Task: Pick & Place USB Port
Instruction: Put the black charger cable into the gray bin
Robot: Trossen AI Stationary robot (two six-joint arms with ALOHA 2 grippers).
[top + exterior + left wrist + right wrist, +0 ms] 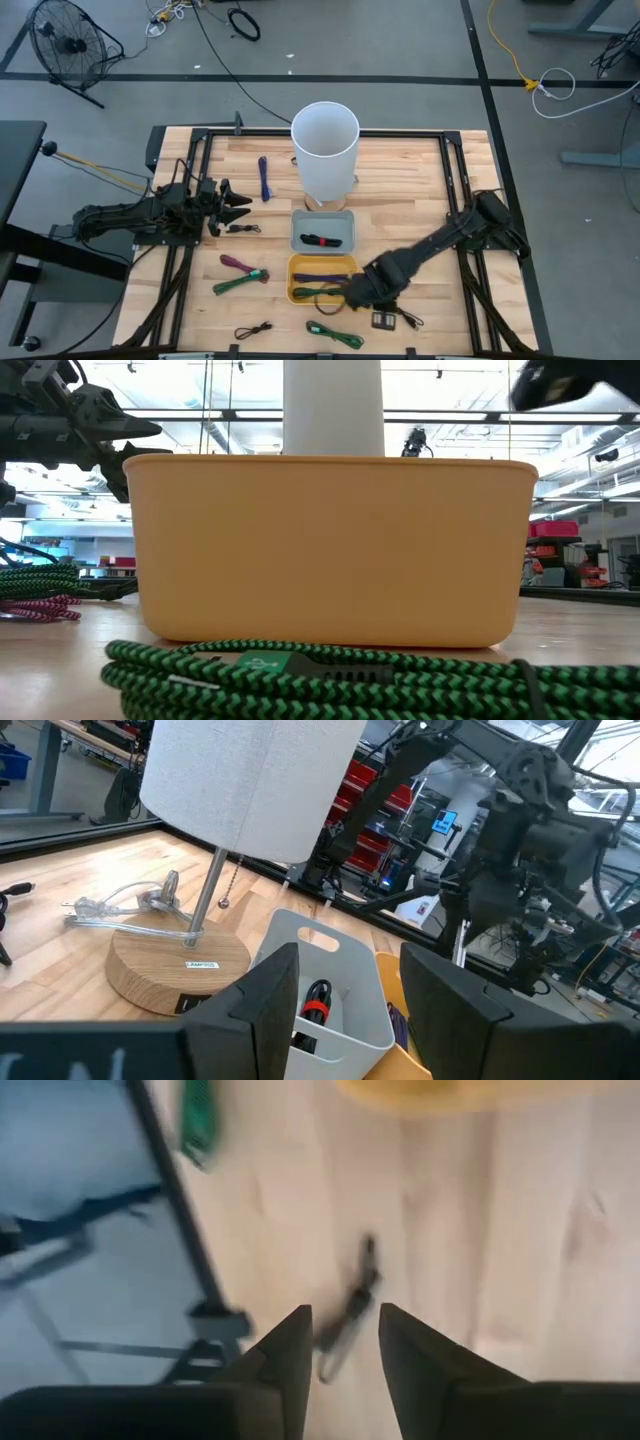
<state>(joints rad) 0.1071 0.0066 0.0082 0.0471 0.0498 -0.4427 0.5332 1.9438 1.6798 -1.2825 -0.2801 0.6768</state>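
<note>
A thin black cable (385, 320) lies on the table near the near edge, right of a green cable (335, 333). My right gripper (352, 291) hovers over the near right corner of the yellow bin (322, 266). It is open, with nothing between its fingers (345, 1345). Its wrist view looks down on bare wood and a thin black cable (355, 1305). My left gripper (238, 205) waits open at the table's left side, pointing at the lamp (250, 780) and the grey bin (330, 990).
The yellow bin (330, 550) holds purple and green cables. The grey bin (322, 230) behind it holds a black and red piece. The white-shaded lamp (325, 148) stands at the far middle. Loose cables lie about: blue (264, 178), pink and green (240, 272), black (253, 330) and green braided (300, 670).
</note>
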